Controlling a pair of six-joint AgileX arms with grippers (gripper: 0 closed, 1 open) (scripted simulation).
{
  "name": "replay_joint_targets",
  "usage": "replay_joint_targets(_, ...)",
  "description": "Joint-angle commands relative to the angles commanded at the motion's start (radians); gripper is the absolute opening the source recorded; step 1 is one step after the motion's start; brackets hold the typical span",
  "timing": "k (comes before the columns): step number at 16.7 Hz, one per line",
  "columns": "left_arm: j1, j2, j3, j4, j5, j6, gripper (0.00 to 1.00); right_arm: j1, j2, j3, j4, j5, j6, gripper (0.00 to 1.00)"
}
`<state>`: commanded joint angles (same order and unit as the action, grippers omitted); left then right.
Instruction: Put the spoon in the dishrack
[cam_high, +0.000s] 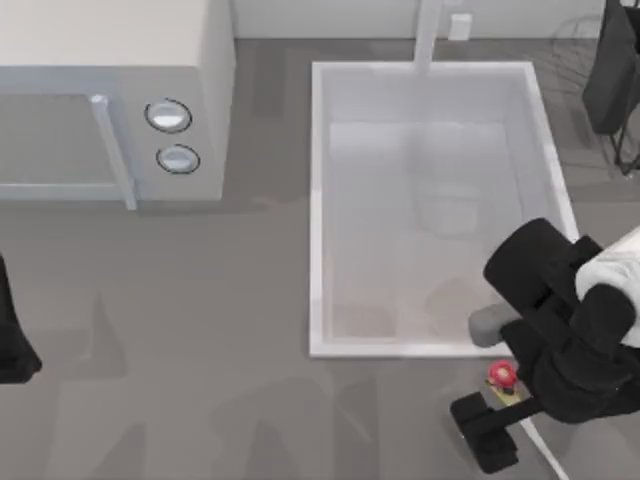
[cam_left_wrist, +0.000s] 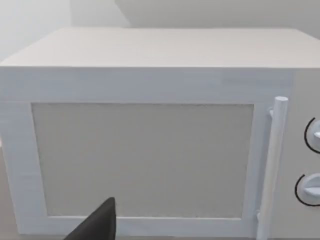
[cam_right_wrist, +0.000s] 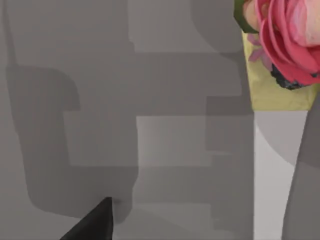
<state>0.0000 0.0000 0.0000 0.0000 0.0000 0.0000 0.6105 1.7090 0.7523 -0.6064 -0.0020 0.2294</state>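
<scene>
Hovering over the spoon (cam_high: 503, 378) — right hand (cam_high: 510, 420), fingers spread.

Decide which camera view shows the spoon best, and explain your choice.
The right wrist view: the spoon is close up, with red rose ornament, yellow neck and pale handle plain to see. The top view shows it small on the counter by the right gripper. The left wrist view faces the microwave.

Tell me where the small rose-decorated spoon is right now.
In the top view the small rose-decorated spoon lies on the grey counter at the right, just below the white sink basin, beside the right claw.
</scene>
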Motion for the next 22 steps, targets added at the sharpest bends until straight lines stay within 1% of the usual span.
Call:
replay_joint_targets(5,0.000,0.000,0.000,0.000,0.000,0.000,1.00,0.000,0.007,-0.009,0.014,0.000,0.000,1.00)
replay_joint_targets(18,0.000,0.000,0.000,0.000,0.000,0.000,1.00,0.000,0.007,-0.009,0.014,0.000,0.000,0.02)
replay_joint_targets(19,0.000,0.000,0.000,0.000,0.000,0.000,1.00,0.000,0.007,-0.009,0.014,0.000,0.000,0.00)
replay_joint_targets(22,0.000,0.000,0.000,0.000,0.000,0.000,1.00,0.000,0.007,-0.009,0.014,0.000,0.000,0.00)
